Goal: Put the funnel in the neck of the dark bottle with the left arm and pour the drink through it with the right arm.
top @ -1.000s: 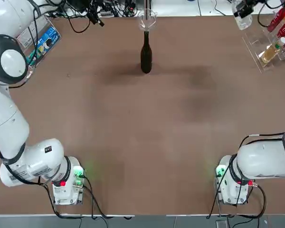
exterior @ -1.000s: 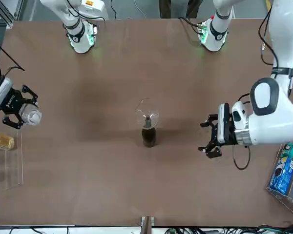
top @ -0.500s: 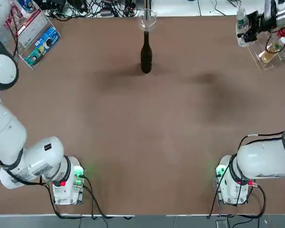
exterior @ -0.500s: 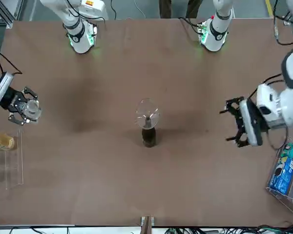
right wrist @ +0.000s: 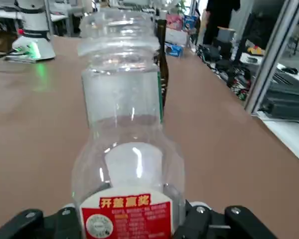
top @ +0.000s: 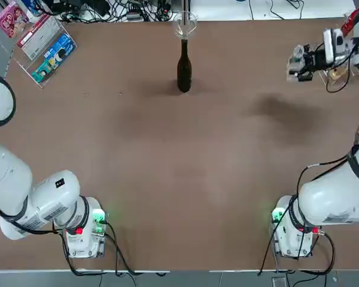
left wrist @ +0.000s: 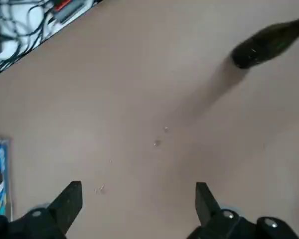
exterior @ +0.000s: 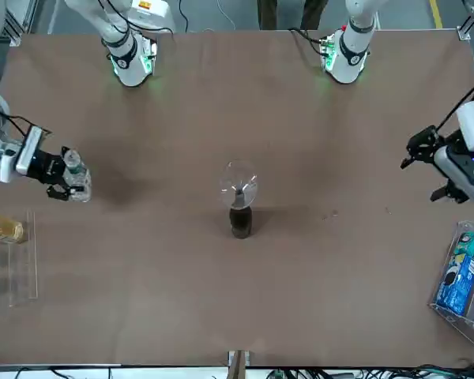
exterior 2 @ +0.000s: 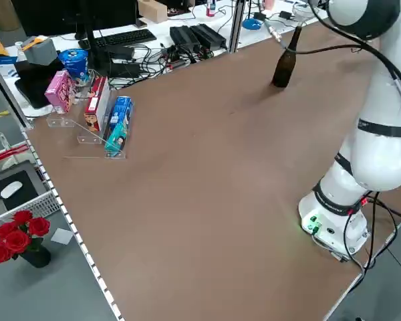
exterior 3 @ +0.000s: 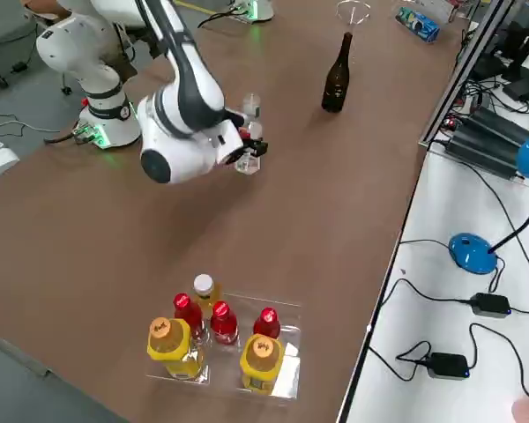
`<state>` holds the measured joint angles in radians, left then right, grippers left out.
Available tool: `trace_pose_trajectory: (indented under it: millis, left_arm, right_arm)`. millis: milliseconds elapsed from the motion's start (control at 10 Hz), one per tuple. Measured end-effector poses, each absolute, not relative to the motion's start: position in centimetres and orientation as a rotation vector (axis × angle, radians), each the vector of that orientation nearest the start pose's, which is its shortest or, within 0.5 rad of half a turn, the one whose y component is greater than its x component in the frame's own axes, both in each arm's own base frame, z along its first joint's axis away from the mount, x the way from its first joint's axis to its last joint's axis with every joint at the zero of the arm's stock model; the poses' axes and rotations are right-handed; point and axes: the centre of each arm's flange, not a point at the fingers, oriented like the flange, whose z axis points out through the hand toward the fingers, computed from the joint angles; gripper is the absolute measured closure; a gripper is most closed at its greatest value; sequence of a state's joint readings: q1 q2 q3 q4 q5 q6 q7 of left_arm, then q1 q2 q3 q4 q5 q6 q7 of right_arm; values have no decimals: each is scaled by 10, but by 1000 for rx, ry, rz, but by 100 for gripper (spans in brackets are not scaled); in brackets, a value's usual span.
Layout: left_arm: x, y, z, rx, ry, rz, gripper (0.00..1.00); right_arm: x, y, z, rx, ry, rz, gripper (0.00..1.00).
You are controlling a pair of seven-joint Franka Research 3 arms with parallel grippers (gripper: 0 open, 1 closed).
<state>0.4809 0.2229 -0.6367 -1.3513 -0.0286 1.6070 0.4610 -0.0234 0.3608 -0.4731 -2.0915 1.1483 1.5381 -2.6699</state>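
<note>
Nearest, the bases of the left arm [top: 87, 227] and right arm [top: 293, 227] stand at the table's [top: 185, 179] near edge. Farther out, small clear drops [left wrist: 157, 143] dot the left part of the table. The left gripper [left wrist: 139, 189] hangs above the table on its own side, jaws wide and empty. On the opposite side, the right gripper [exterior: 65, 172] holds the clear plastic bottle [right wrist: 127, 144] aloft; its jaws are closed on the body, by the red-and-white label, and the bottle appears roughly upright. Toward the far corners lie a clear tray [exterior 2: 97, 158] of packets at left and another [exterior 3: 286, 374] of red and yellow bottles at right. Between them, near the far edge, the dark bottle [top: 184, 72] stands upright, the transparent funnel [exterior: 238, 183] seated in its neck. Beyond are black cables [top: 131, 9].
</note>
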Motion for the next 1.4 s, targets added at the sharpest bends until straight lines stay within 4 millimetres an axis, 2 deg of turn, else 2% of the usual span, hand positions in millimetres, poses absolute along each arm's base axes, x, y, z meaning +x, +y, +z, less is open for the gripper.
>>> trace_pose_trajectory:
  millis: [200,300,500,700,900,1100,1300,1400]
  left_arm:
    - [596,-53,651,-3209,562,-168,0]
    - [586,-50,660,-3212,432,-140,0]
    - [567,-27,675,-3214,258,-113,0]
    - [538,-4,684,-3239,158,-114,0]
    - [517,1,678,-3243,131,-86,0]
    - [519,-10,671,-3198,105,-78,0]
    - [526,-56,675,-3171,75,-107,0]
    - [531,-64,678,-3185,63,-118,0]
  right_arm:
    - [486,-154,215,-1425,-1476,-1134,48]
    - [477,-153,196,-1396,-1418,-1132,48]
    - [462,-147,161,-1369,-1319,-1121,48]
    - [451,-144,146,-1375,-1276,-1111,48]
    - [440,-139,139,-1382,-1236,-1108,48]
    - [428,-130,131,-1380,-1201,-1100,48]
    - [427,-123,128,-1374,-1194,-1105,48]
    - [428,-119,125,-1374,-1189,-1111,48]
